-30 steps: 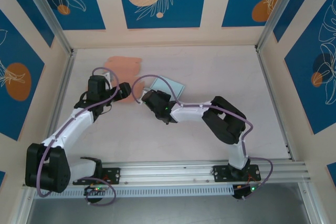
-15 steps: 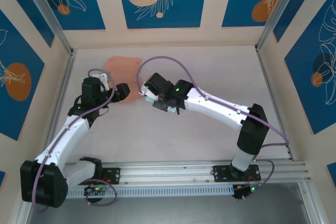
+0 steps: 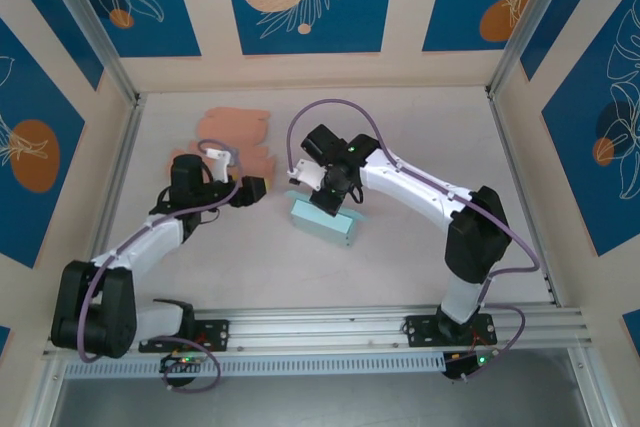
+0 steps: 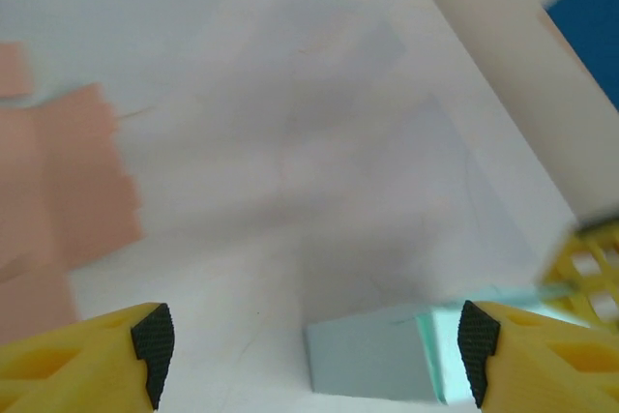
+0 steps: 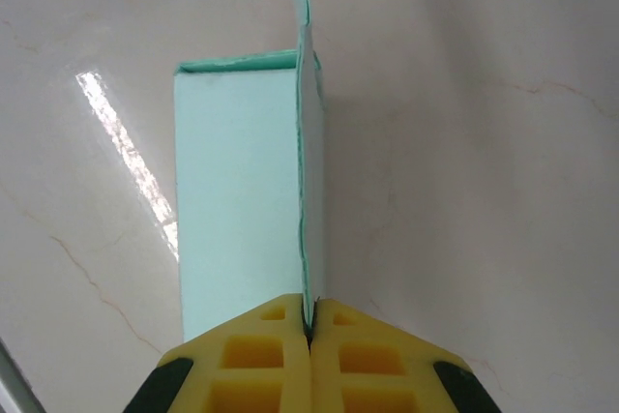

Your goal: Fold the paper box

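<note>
Mint-green paper box (image 3: 322,221), mid-worktop, judged half-folded: one panel (image 5: 311,171) is being pinched upright by the right gripper (image 5: 309,328), left gripper (image 4: 315,345) gaping nearby.

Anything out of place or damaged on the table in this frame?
Nothing spilled or torn. The right gripper pinches one thin upright flap of the green box; the flap's edge looks slightly wavy. An orange sheet lies flat at the back left.

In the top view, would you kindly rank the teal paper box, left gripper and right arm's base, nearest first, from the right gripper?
1. Teal paper box: pinched by the right gripper, jaws shut.
2. Left gripper: to its left.
3. Right arm's base: at the near edge.
</note>
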`<action>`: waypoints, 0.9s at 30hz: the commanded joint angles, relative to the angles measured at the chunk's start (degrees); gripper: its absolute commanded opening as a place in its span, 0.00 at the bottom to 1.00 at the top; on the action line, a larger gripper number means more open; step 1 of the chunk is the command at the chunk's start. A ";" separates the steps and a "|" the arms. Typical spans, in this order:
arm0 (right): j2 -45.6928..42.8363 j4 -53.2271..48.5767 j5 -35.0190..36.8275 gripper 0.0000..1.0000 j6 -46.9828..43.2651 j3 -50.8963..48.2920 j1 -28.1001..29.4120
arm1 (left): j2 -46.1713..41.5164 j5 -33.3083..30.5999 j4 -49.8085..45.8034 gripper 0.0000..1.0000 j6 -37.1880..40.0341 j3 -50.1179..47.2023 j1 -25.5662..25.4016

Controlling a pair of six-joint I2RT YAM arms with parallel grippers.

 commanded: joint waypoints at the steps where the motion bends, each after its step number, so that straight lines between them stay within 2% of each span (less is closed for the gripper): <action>1: 0.59 1.64 -2.72 0.00 -1.20 -0.98 -0.09 | 0.17 17.32 -2.04 0.75 21.19 3.36 1.03; 3: 0.88 2.15 -1.87 0.00 -1.27 -1.30 -0.12 | 0.47 20.20 -11.28 0.74 30.57 6.45 1.21; 6: 0.99 3.55 -0.87 0.00 -1.70 -2.39 -0.04 | 2.62 18.39 -22.47 0.70 41.01 10.90 1.23; 10: 1.22 5.00 -0.55 0.00 -1.94 -3.07 -0.12 | 5.55 21.08 -28.56 0.65 51.81 13.12 1.15; 13: 1.28 5.04 -0.96 0.00 -1.90 -2.95 -0.12 | 6.62 19.43 -25.99 0.65 52.82 12.02 0.94; 20: 1.36 5.63 -1.66 0.00 -2.01 -2.79 0.03 | 10.10 15.10 -17.46 0.65 48.72 12.19 0.09; 27: 1.50 6.28 -2.29 0.00 -2.46 -2.85 -0.03 | 15.47 15.35 -21.31 0.64 50.00 16.86 -2.45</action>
